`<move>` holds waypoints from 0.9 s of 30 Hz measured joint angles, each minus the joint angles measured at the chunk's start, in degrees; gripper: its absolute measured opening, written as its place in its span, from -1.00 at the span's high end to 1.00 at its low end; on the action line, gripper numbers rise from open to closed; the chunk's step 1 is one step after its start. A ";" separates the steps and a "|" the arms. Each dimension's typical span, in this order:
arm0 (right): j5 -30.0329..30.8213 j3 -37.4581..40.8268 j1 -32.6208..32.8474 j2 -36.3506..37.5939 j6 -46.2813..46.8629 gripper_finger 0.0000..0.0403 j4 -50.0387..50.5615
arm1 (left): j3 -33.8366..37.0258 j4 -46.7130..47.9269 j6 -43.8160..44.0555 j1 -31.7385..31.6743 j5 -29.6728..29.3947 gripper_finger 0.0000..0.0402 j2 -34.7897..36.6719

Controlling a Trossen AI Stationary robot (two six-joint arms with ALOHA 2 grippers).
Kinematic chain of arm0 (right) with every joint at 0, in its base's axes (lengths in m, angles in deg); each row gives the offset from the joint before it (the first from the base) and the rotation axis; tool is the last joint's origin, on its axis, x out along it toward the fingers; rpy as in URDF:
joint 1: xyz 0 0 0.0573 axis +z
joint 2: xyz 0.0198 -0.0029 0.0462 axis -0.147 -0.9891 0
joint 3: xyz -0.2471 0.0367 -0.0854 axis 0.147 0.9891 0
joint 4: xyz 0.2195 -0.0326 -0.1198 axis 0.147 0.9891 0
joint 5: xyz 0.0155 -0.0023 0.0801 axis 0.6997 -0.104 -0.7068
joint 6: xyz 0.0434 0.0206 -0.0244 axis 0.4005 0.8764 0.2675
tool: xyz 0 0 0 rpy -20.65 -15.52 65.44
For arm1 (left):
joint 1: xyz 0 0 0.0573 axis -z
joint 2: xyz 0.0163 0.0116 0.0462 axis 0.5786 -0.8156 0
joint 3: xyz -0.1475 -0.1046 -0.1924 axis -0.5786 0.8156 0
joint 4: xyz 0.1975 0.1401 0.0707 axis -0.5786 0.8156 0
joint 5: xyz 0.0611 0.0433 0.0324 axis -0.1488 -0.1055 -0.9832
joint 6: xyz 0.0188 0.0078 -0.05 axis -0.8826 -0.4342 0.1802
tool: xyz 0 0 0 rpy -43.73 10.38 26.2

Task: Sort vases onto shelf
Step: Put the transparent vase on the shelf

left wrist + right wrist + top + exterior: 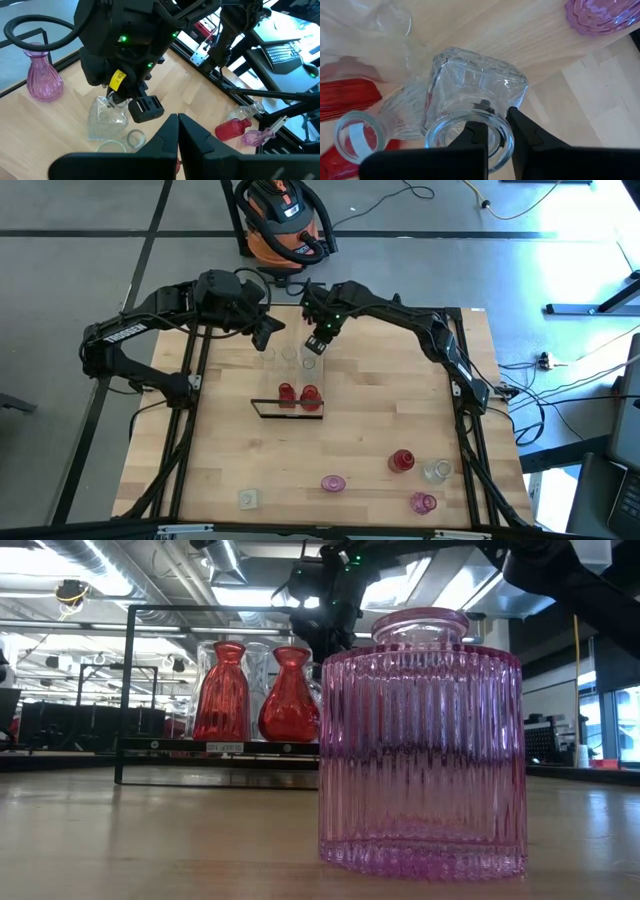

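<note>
Right gripper: the right gripper (pixel 497 137) sits at upper centre of the high view, over the far row on the shelf; 1 dark finger is inside the mouth of the square clear glass vase (pixel 470 95) and the other outside its rim, jaws only slightly apart, pinching the rim or just easing off it; which of the 2 I cannot tell

Left gripper: the left gripper (pixel 177 132) is pinched fully shut on nothing, just to the picture-left of the right one in the high view, waiting

Task's thing: the square clear glass vase stands upright on the long light-wood shelf with the thin black frame (pixel 262 408), at the right end of a row of clear vases, with 2 red fluted glass vases (pixel 297 394) in the row nearer the frame's bottom

Key relation: the vase lies straight below the right gripper, its long axis vertical and in line with the fingers, so judging from this, a clean exit is straight up, not sideways; the right arm is the nearer one

Risk: neighbouring clear vases stand touching or just beside it, so a sideways drag could topple them

Still loose: a ribbed pink glass vase (pixel 422 745) and others stand on the wooden table (pixel 210 470), lower right of the high view, closer to the right arm
</note>
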 joint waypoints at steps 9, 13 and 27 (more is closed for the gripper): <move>3.15 0.07 -0.04 0.00 1.39 0.70 -0.16 | 0.00 0.02 -0.05 0.00 -0.04 1.00 0.00; 3.25 0.07 -0.39 -0.02 1.65 0.65 -0.52 | -0.01 0.03 -0.07 0.00 -0.04 1.00 0.00; -0.66 -0.50 -1.18 1.05 3.76 0.64 -3.64 | 0.00 0.15 -0.61 0.00 -0.19 1.00 0.00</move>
